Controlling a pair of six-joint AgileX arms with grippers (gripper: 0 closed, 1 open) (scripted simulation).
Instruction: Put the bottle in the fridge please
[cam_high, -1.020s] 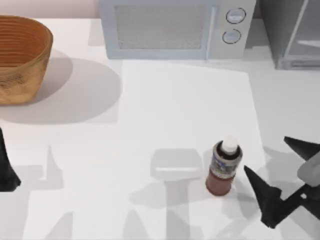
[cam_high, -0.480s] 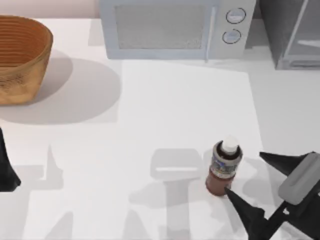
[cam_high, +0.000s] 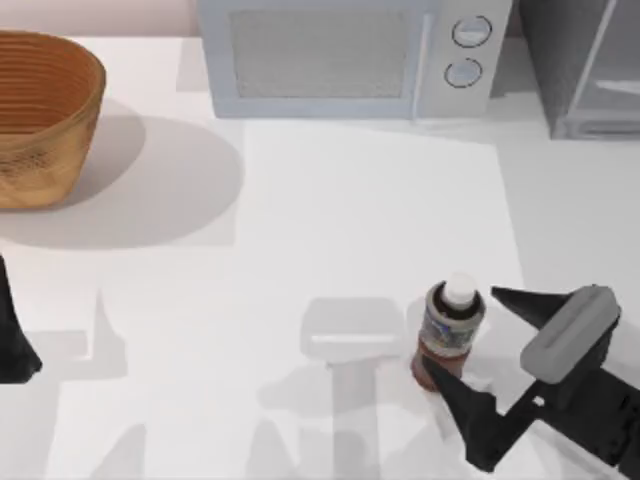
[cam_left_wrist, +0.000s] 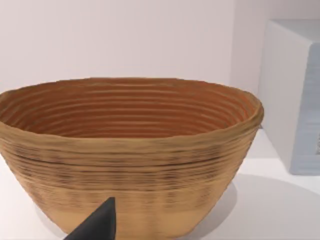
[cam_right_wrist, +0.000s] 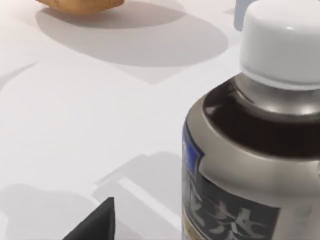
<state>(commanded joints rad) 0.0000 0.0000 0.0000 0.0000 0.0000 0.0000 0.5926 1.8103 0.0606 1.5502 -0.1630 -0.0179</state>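
Observation:
The bottle (cam_high: 448, 335) stands upright on the table at front right, with a white cap, a dark neck and reddish-brown liquid. My right gripper (cam_high: 460, 328) is open around it, one finger behind the bottle on its right and the other at its front base. I cannot tell whether they touch. Up close in the right wrist view, the bottle (cam_right_wrist: 255, 150) is beside one dark fingertip (cam_right_wrist: 95, 222). The fridge (cam_high: 585, 65) stands at the back right corner, a dark-grey box with a pale door panel. My left arm (cam_high: 14, 340) is parked at the left edge.
A light-grey microwave (cam_high: 340, 55) with two round knobs stands at the back middle, left of the fridge. A woven basket (cam_high: 40, 115) sits at the back left, and the basket (cam_left_wrist: 125, 155) is close in the left wrist view.
My right gripper has moved left towards the bottle, so that its open fingers now flank it. The bottle and the left arm have not moved.

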